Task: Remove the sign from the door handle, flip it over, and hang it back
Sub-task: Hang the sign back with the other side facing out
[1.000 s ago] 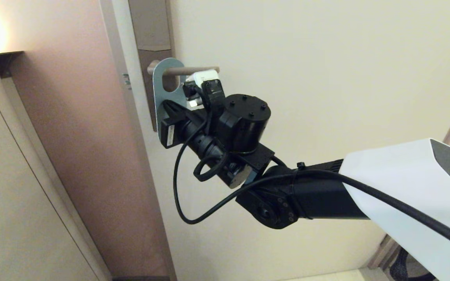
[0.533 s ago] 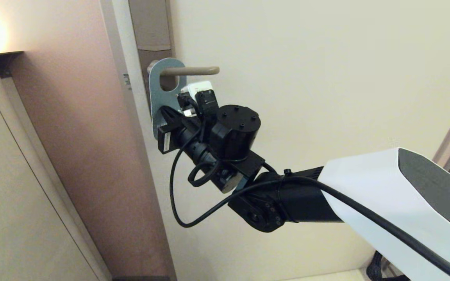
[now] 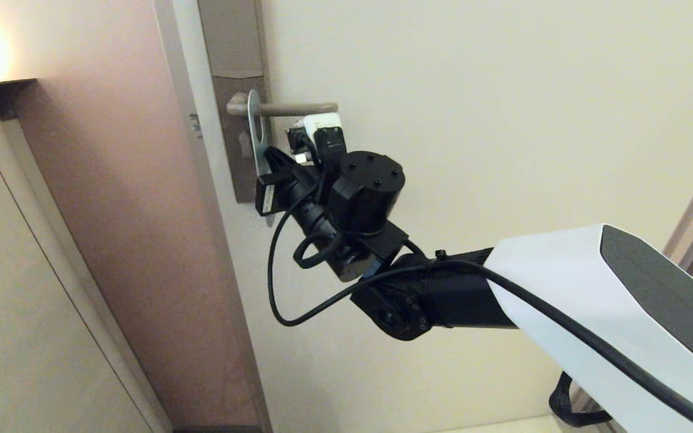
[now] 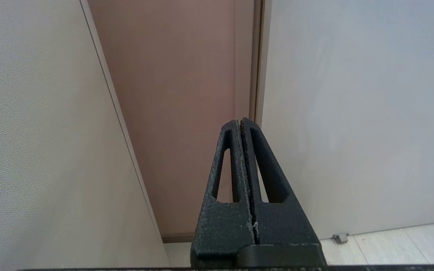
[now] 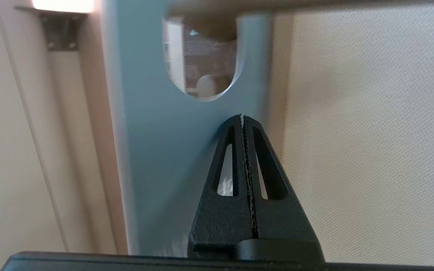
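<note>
— Pinching anything with your right claw (image 5: 242, 117)?

— My black ribbed fingers (image 5: 227, 180) are pressed together, tips against the flat blue round-ended hanger card (image 5: 187, 150), just below its oval hole. Whether the card sits between them, I can't tell.

— Where does that card hang?

— On the slim beige-bronze metal lever (image 3: 298, 109), threaded through its hole, near the tall matching backplate (image 3: 233, 90) — seen edge-on from my head, standing out from the pale door (image 3: 491, 120).

— And your other claw?

— My left claw (image 4: 240, 121) is closed on nothing, pointing at the brownish-pink wall panel (image 4: 179, 94) beside the door — well away from the handle.
</note>
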Robot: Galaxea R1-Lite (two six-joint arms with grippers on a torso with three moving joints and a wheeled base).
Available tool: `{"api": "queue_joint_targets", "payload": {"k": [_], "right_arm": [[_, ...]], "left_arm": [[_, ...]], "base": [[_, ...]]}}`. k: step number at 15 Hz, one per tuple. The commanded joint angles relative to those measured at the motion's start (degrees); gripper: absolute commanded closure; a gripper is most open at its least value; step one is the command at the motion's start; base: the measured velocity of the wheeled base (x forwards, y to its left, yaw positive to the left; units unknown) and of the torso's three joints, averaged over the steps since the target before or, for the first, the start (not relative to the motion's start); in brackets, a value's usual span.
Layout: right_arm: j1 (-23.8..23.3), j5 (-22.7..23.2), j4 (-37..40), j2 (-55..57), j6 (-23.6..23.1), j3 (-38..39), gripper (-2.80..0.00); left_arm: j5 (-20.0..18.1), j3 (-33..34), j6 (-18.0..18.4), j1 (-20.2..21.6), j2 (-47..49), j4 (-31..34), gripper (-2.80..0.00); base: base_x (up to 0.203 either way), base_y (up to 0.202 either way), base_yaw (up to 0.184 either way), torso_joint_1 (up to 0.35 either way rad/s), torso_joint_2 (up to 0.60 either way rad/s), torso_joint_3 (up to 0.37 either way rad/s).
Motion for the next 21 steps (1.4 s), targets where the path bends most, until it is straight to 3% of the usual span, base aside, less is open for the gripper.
{"api": "queue_joint_targets", "payload": {"k": [1,14,21], "right_arm": [[-0.01,-0.04,-0.3,0.0,-1.34,0.1,0.0],[0.88,0.33,-0.03,-3.33,-2.68,4.14,0.0],[5.35,0.72,0.14,-7.05,-2.76,7.38,0.0]], "left_arm": [[-0.02,0.01,0.02,0.05,0.07,0.0,0.0],[-0.02,0.01,0.02,0.0,0.07,0.0,0.0],[-0.02,0.01,0.02,0.07,0.07,0.0,0.0]], "base": [[0.0,0.0,0.0,0.0,0.0,0.0],[0.0,0.0,0.0,0.0,0.0,0.0],[0.0,0.0,0.0,0.0,0.0,0.0]]}}
